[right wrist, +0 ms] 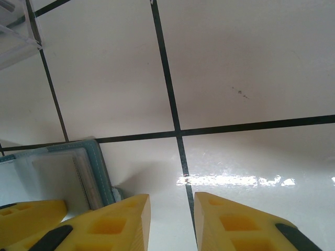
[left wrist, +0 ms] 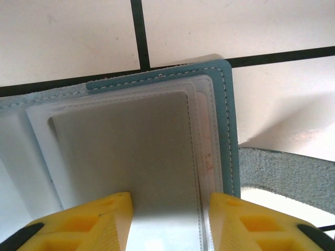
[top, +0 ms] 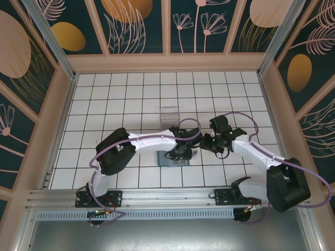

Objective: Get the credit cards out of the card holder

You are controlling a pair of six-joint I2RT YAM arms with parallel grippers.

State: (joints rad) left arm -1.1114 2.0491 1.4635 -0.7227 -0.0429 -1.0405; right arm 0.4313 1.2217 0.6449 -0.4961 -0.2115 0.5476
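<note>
2 half-open, empty grippers at the reach-in step: left gripper (left wrist: 170,222) poised over the open card holder (left wrist: 231,130), right gripper (right wrist: 171,222) beside it; next, probably pinching a credit card's edge.

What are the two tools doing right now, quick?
Left tool: open over the holder, gripping nothing.
Right tool: open, empty.

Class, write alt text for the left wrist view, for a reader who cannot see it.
An open teal card holder lies on white tiles, its pale stacked pockets facing up. The left hand holds its yellow fingers apart at the bottom edge, either side of the pockets.
</note>
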